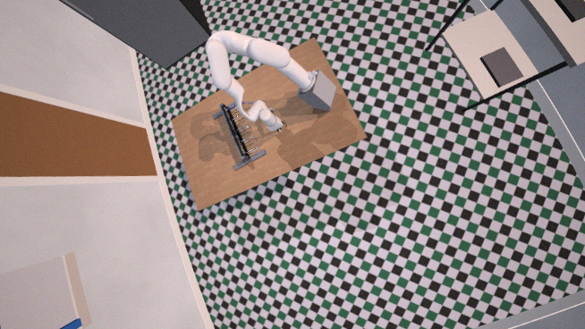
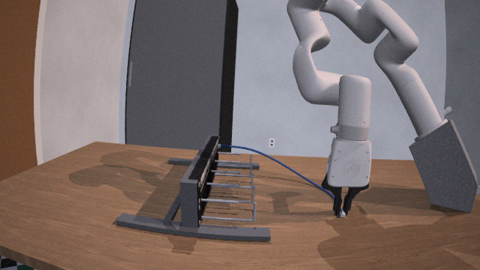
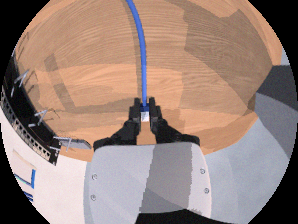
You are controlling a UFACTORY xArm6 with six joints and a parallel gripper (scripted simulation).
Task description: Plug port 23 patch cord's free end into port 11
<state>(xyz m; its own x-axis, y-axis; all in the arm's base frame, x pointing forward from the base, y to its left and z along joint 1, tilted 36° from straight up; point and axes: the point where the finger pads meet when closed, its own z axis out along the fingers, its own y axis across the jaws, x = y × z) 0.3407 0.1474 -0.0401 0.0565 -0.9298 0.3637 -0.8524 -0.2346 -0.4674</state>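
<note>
My gripper [image 2: 342,212] [image 3: 144,105] [image 1: 281,128] points down and is shut on the free plug of the blue cord, low over the table. The clear plug [image 2: 340,213] [image 3: 147,117] shows between the fingertips; its latch side cannot be told. The blue cord [image 2: 282,166] [image 3: 143,65] rises from the fingers in an arc to the far end of the rack. The black rack [image 2: 208,161] [image 1: 235,131] [image 3: 25,117] stands upright on grey feet, left of the gripper in the exterior view, a wide gap apart. The port numbers are too small to read.
Metal cord-guide bars [image 2: 254,194] [image 3: 40,117] stick out from the rack's port side toward the gripper. A grey foot [image 2: 235,233] [image 1: 250,160] runs along the table at the rack's near end. The wooden table [image 1: 197,179] [image 2: 92,191] ends beyond the rack.
</note>
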